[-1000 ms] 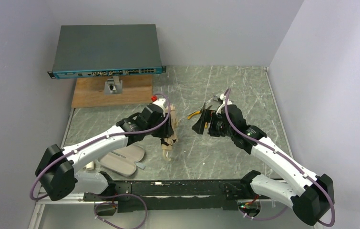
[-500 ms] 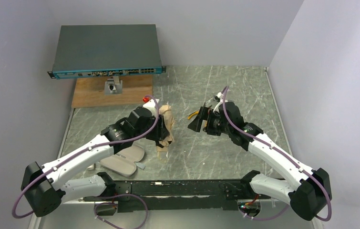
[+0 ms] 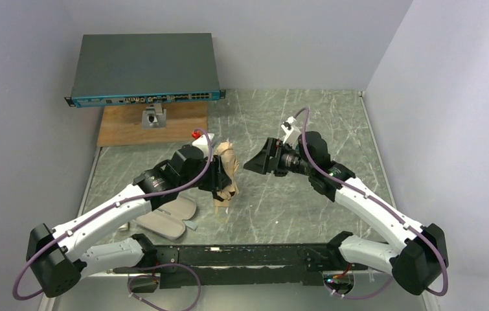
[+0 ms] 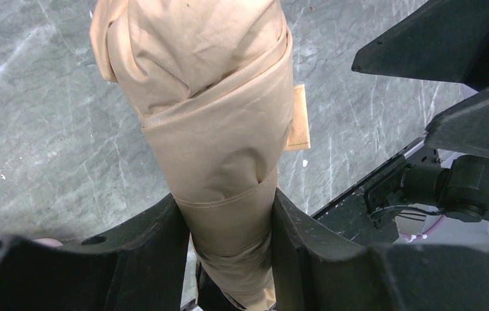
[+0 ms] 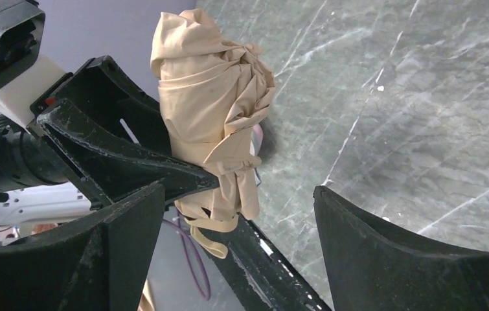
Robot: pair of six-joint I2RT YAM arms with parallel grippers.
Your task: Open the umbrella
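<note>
i count one umbrella (image 3: pixel 227 170) here, folded up, its tan canopy bunched and a strap wrapped round it. my left gripper (image 3: pixel 214 179) is clamped on it low on the bundle – in the left wrist view the two black fingers (image 4: pixel 154 249) press the fabric from both sides. it sits roughly upright over the middle of the worktop (image 3: pixel 280 207), a little toward the left edge, cream handle end pointing down; i cannot tell whether that end touches the surface. my right gripper (image 3: pixel 254 163) is just beside the umbrella on its right, jaws spread wide with nothing between them, facing the canopy. one grey-beige glasses case (image 3: pixel 167 217) lies open near the near-left corner. at the far-left corner there is one wooden board (image 3: pixel 125 126), and above it one network switch (image 3: pixel 144 68) – a single small metal stand (image 3: pixel 154 118) under its front edge.
</note>
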